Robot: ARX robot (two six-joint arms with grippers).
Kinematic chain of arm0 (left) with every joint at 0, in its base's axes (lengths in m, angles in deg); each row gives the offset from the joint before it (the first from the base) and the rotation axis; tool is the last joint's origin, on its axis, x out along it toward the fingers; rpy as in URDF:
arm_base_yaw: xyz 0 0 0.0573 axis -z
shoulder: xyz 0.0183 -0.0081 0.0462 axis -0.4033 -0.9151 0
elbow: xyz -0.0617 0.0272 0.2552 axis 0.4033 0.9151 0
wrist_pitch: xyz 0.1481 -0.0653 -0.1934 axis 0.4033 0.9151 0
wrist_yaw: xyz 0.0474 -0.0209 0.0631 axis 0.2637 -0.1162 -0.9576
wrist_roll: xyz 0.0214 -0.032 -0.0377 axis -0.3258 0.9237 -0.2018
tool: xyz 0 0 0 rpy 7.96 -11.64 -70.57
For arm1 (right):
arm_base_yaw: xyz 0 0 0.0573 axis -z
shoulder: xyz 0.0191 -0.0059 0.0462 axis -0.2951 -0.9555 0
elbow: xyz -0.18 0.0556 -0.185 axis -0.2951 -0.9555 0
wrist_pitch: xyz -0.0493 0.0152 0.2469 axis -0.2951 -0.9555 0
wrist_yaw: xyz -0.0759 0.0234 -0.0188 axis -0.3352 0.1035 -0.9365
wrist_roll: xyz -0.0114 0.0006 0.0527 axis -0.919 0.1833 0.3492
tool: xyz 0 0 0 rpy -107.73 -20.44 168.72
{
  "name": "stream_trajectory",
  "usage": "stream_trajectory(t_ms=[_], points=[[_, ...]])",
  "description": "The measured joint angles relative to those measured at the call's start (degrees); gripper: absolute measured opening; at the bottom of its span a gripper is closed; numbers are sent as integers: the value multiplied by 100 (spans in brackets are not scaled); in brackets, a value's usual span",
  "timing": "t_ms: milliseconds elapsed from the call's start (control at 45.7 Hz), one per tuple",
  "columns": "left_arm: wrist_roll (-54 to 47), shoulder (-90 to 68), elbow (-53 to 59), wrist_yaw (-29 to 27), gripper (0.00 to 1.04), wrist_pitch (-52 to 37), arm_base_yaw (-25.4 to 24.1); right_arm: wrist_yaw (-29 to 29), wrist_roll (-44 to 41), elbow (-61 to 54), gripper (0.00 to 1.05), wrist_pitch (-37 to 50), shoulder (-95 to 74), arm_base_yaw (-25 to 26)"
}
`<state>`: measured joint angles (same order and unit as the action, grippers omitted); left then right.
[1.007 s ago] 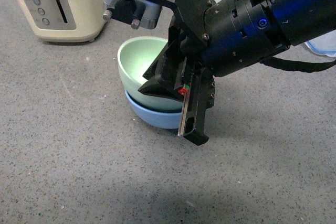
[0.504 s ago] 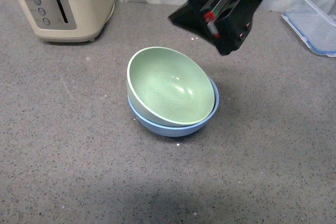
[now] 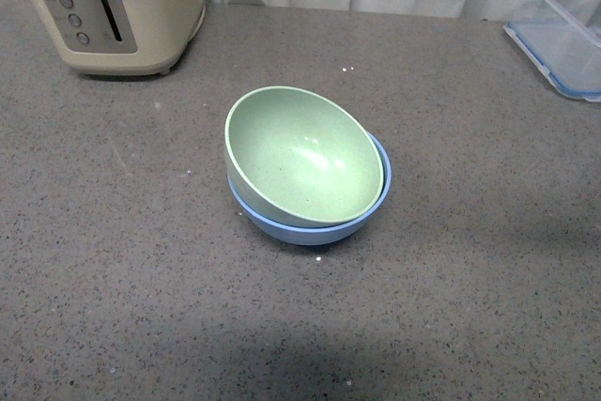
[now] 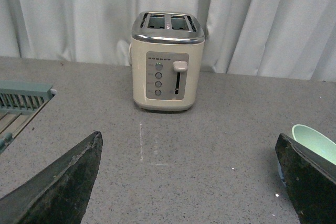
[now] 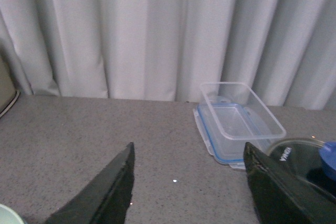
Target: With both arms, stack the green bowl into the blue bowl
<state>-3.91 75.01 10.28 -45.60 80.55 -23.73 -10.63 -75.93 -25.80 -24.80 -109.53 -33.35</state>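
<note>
The green bowl point(image 3: 302, 155) is sitting inside the blue bowl point(image 3: 310, 223) near the middle of the counter point(image 3: 131, 260), in front of the toaster point(image 3: 111, 8) and off to its right as the front view shows it. It is not lying level — its rim is riding high on the side toward the toaster and dipping low on the far side, where a crescent of blue rim is showing.

Neither arm is appearing in the front view. The left gripper point(image 4: 184, 182) is facing the toaster from a distance, its two dark fingers point(image 4: 58, 182) standing wide apart with nothing between them; the edge of the green bowl is just peeking in beside one finger. The right gripper point(image 5: 189, 192) is likewise spread and empty, looking toward the curtain point(image 5: 147, 30) and a clear lidless container point(image 5: 239, 119) well away from the toaster.

Judging from this, the stacking itself is looking done — both bowls are nested and released. What may be remaining is only a nudge to settle the green bowl flat, if a level seat is being asked for.
</note>
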Motion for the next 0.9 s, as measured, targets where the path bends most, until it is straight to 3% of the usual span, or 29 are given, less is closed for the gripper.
stream_trajectory(t_ms=[66, 263, 569, 657, 745, 898], points=[[0, 0, 0, 4, 98, 0, 0, 262, 48, -378, 41, -2, 402, 223], [0, 0, 0, 4, 98, 0, 0, 708, 66, -964, 1, -302, 1257, 667], [0, 0, 0, 4, 98, 0, 0, 1073, 87, -1386, 1, -933, 2317, 1056], [0, 0, 0, 2, 98, 0, 0, 1554, 90, -1469, 1, -1156, 2616, 1392], [0, 0, 0, 4, 98, 0, 0, 1578, 94, -1668, 1, -966, 2708, 1567], [0, 0, 0, 4, 98, 0, 0, 1593, 101, -1744, 1, -1377, 3128, 1604]])
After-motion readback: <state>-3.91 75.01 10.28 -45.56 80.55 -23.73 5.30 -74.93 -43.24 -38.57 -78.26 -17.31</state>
